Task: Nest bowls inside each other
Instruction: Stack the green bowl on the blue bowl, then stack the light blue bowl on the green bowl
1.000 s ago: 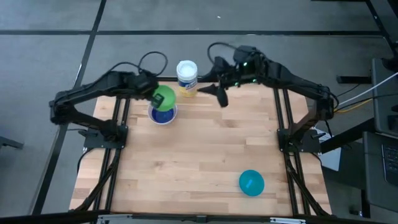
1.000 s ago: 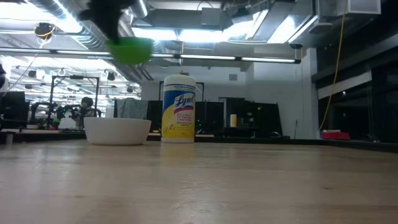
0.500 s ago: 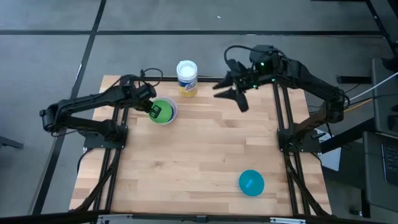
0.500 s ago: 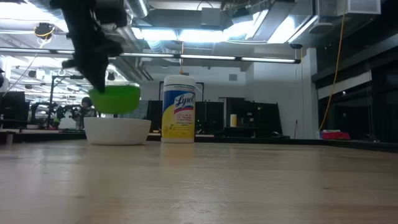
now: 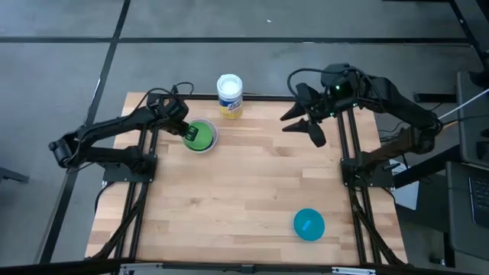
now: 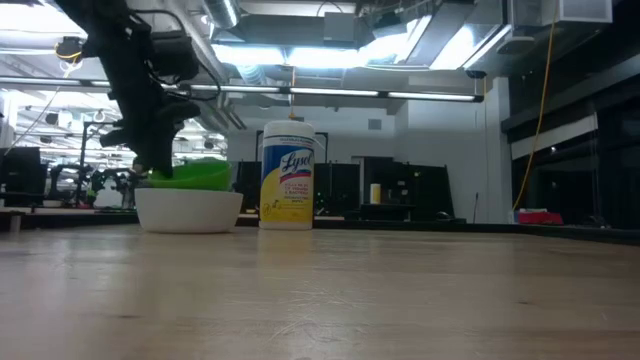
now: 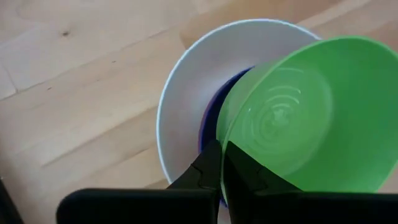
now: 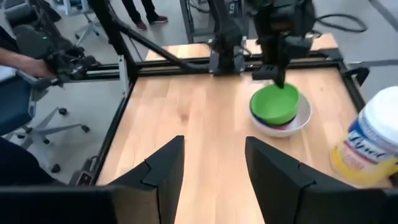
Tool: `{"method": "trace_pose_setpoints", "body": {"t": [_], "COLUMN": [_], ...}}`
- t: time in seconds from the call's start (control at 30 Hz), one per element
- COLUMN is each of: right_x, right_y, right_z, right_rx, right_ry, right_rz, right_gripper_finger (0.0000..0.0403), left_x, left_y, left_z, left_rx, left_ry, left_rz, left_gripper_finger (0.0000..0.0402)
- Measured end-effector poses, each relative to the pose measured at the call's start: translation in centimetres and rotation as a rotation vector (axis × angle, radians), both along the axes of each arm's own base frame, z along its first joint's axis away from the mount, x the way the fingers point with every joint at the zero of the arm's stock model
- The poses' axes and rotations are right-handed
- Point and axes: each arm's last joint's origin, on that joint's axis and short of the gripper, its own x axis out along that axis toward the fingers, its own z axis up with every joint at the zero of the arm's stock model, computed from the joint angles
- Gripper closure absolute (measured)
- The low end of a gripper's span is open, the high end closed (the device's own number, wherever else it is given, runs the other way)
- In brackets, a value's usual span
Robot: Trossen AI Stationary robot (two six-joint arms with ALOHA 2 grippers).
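Observation:
A white bowl [image 5: 213,142] stands at the far left of the table with a dark blue bowl [image 7: 210,124] inside it. A green bowl [image 7: 298,124] sits tilted in their mouth, and its top shows above the white bowl's rim [image 6: 195,175]. My left gripper [image 7: 222,152] is shut on the green bowl. My right gripper [image 5: 306,122] hangs open and high over the table's far right, holding nothing. A teal bowl [image 5: 309,224] rests upright at the near right. My left gripper pinches the green bowl's rim [image 7: 225,140] on its left side, one finger inside the bowl and one outside. The fingers slant down from the table's left. The bowl is tilted, its lower part inside the white bowl. Whether it rests on the blue bowl, I cannot tell.
A tall white wipes container [image 5: 229,95] with a yellow and blue label stands just right of the bowls at the far edge. Bare wood [image 5: 244,191] spreads across the middle and the near left. Black frame rails [image 5: 348,153] run along both sides.
My left gripper has come down with the green bowl, from well above the white bowl to partly inside it, and has tipped to point more steeply down. My right gripper has drawn back toward the table's right edge.

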Motion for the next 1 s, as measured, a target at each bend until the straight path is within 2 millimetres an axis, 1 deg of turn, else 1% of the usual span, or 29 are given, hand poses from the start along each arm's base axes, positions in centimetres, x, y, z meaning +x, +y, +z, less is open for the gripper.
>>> {"method": "trace_pose_setpoints", "body": {"t": [0.27,0.37,0.47,0.6,0.73,0.8,0.87,0.93,1.0], "right_x": [-1.2,-1.8,-2.5,-3.5,-4.4,-5.0,-5.5,-6.0,-6.4], "right_y": [0.2,0.3,0.4,0.5,0.7,0.8,1.0,1.3,1.8], "right_z": [-2.7,-3.6,-4.7,-6.0,-6.8,-7.4,-8.7,-10.5,-13.1], "right_rx": [0.031,0.050,0.077,0.115,0.153,0.155,0.158,0.179,0.219], "right_ry": [0.032,0.008,0.006,-0.009,-0.045,-0.031,0.007,0.078,0.191], "right_rz": [-0.033,-0.046,-0.063,-0.098,-0.121,-0.134,-0.161,-0.176,-0.189], "right_gripper_finger": [0.0241,0.0238,0.0233,0.0229,0.0232,0.0236,0.0239,0.0242,0.0242], "left_x": [-0.1,0.3,0.6,0.5,0.2,0.2,0.3,0.3,0.3], "left_y": [0.5,0.7,0.9,0.9,1.0,1.0,1.2,1.1,0.7], "left_z": [-0.6,-0.5,-0.3,-0.3,-0.3,0.1,1.0,2.4,4.3], "left_rx": [-0.028,-0.009,0.011,0.000,-0.018,-0.012,0.034,0.090,0.162], "left_ry": [0.031,-0.010,-0.047,-0.049,-0.041,-0.100,-0.185,-0.310,-0.467], "left_rz": [-0.032,-0.061,-0.067,-0.045,-0.039,-0.052,-0.057,-0.079,-0.122], "left_gripper_finger": [0.0400,0.0391,0.0362,0.0305,0.0252,0.0231,0.0215,0.0204,0.0198]}}
